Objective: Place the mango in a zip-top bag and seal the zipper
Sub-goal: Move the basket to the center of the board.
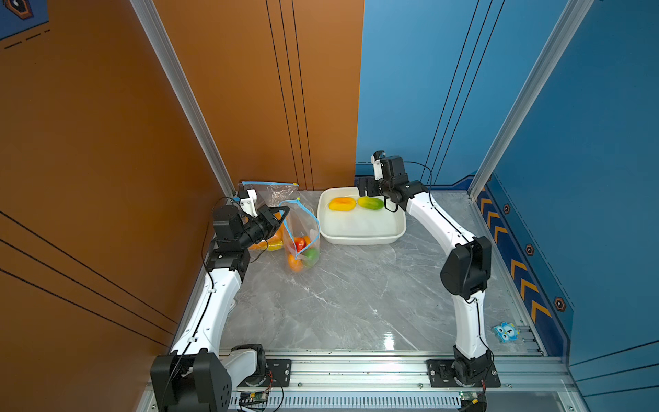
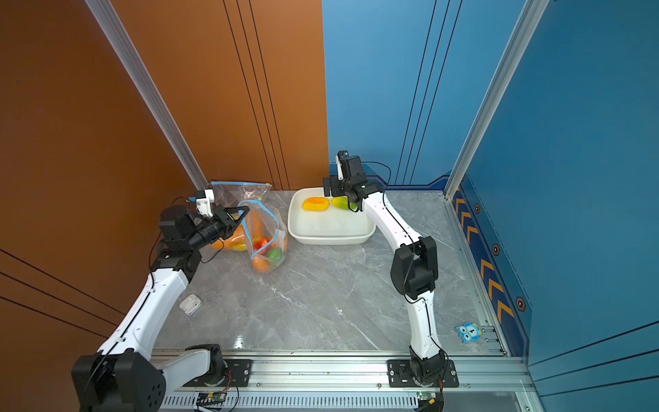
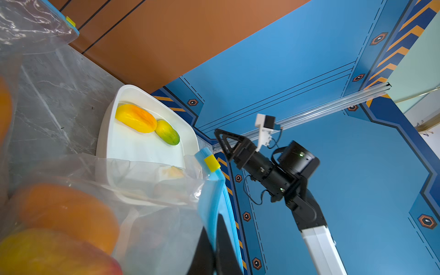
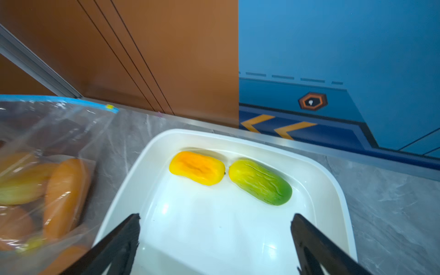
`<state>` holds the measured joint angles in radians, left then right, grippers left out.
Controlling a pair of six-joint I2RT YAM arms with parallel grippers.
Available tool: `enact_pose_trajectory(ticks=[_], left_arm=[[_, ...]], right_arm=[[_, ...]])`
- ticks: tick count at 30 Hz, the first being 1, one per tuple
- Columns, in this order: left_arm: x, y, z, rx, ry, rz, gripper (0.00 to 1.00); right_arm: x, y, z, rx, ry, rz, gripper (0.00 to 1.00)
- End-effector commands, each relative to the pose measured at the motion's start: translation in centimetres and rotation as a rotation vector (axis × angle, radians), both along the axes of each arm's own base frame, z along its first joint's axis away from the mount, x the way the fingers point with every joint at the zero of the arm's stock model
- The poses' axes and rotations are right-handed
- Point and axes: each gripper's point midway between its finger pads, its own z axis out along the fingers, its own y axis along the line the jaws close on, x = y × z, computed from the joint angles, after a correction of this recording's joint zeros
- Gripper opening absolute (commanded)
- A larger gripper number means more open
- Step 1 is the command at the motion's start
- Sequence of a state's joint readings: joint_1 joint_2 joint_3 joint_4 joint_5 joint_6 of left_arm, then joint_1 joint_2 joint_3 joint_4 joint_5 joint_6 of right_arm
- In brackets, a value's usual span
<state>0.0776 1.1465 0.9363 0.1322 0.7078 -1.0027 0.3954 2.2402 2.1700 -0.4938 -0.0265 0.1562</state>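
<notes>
At front right, on the rail: blue owl tag (image 1: 505, 331). Grey marble table (image 1: 356, 303) beyond it. Left of centre, zip-top bag (image 1: 302, 242) stands upright, mouth gaping, blue zipper strip unsealed, several fruits inside. Left gripper (image 1: 282, 213) pinched tight on the bag's rim; left wrist view shows black fingers (image 3: 228, 252) clamping the blue strip. Just beside the bag, white tray (image 1: 360, 237) holds two mangoes end to end: orange-yellow mango (image 1: 342, 204), green-yellow mango (image 1: 371, 203). Right gripper (image 4: 215, 223) hangs above the tray near the green-yellow mango, jaws spread wide, nothing between them. Second bag (image 1: 272, 191) leans at the back wall
</notes>
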Motion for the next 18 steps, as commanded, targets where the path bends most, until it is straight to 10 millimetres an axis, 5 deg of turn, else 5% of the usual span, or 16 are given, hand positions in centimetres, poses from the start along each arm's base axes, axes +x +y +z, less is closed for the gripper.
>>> enact_pose_trajectory(ticks=[1, 9, 18], left_arm=[[-0.2, -0.2, 2.0, 0.014, -0.075, -0.005, 0.0], [-0.2, -0.7, 2.1, 0.03, -0.087, -0.016, 0.0], [-0.3, -0.9, 1.9, 0.041, -0.091, -0.015, 0.0]], right_arm=[[0.5, -2.4, -5.4, -0.1, 0.163, -0.014, 1.0], [5.1, -2.2, -10.9, -0.11, 0.154, -0.004, 1.0], [6.0, -2.6, -15.4, -0.079, 0.204, -0.088, 1.0]])
